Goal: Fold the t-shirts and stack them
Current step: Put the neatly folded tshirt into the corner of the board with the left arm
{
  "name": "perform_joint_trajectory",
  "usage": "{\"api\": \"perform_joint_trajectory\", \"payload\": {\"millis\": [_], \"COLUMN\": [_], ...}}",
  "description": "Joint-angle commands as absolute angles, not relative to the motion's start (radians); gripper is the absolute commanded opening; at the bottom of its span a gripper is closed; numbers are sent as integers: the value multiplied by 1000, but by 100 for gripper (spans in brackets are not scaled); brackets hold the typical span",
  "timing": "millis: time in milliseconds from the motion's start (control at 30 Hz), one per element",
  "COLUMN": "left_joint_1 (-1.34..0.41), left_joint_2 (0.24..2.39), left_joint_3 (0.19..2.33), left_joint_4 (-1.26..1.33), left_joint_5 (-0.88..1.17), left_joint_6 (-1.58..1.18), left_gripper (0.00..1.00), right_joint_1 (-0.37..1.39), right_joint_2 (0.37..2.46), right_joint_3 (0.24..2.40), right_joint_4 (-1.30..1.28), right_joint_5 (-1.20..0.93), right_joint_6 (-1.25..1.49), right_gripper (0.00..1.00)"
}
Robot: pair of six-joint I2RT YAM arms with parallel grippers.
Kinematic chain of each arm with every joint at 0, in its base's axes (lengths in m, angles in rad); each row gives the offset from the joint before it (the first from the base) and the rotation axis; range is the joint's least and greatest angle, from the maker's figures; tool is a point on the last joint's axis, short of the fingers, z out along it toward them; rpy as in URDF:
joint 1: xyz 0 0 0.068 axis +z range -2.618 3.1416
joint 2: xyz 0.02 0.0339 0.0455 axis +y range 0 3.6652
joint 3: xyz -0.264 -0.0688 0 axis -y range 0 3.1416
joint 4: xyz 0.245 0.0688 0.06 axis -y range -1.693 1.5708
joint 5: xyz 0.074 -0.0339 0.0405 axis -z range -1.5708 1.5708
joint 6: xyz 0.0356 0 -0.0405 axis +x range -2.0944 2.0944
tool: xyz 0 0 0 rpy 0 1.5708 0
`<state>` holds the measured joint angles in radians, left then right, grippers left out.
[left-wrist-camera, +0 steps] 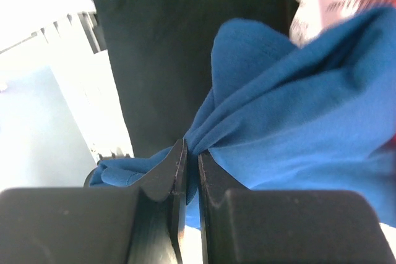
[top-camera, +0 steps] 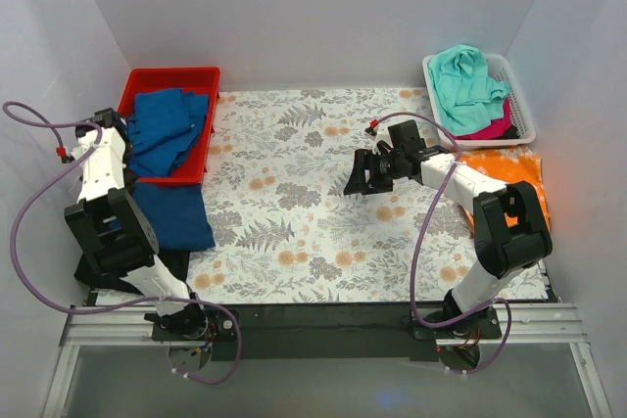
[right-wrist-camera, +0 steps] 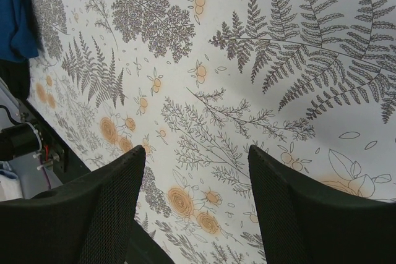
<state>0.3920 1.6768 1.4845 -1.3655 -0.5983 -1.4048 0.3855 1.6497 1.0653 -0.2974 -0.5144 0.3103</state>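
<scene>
Jaws on your left gripper (left-wrist-camera: 192, 156) are pinching a fold of the mid-blue t-shirt (left-wrist-camera: 297, 122) at the red bin (top-camera: 167, 77). Your right gripper (right-wrist-camera: 197, 156) is hovering, fingers spread wide, over the floral tablecloth (right-wrist-camera: 216, 60).

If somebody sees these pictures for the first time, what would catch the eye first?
Most striking is the red bin at the far left, heaped with blue t-shirts; the left gripper beside it is shut on a fold of that blue cloth. At the far right a white basket holds a teal t-shirt on top. Between them the right gripper hangs open over the floral tablecloth.
</scene>
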Motion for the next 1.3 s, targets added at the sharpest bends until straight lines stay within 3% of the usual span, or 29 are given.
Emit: {"api": "perform_joint_trajectory", "payload": {"millis": [0, 300, 467, 767, 1267], "left_joint_1": [420, 416, 259, 259, 475], "left_joint_2": [1724, 1772, 1626, 1554, 1724], "left_joint_3": [1595, 1741, 1615, 1401, 1565], "left_joint_4": [-1393, -1379, -1281, -1333, -1365], "left_joint_5": [-692, -626, -633, -707, -727], "left_joint_6": [-1419, -1375, -1344, -1416, -1441], "left_gripper": [0, 0, 0, 0, 0], "right_joint_1": [379, 380, 380, 380, 380], "right_joint_2": [1663, 1674, 1692, 1697, 1646], "right_joint_3": [1071, 1058, 1066, 1068, 1016], "right_joint_4": [-293, -293, -293, -295, -301], "right_joint_5": [-541, -534, -537, -545, -525], "right_joint_6": [307, 307, 308, 304, 284], "right_gripper": [73, 72, 71, 70, 69]}}
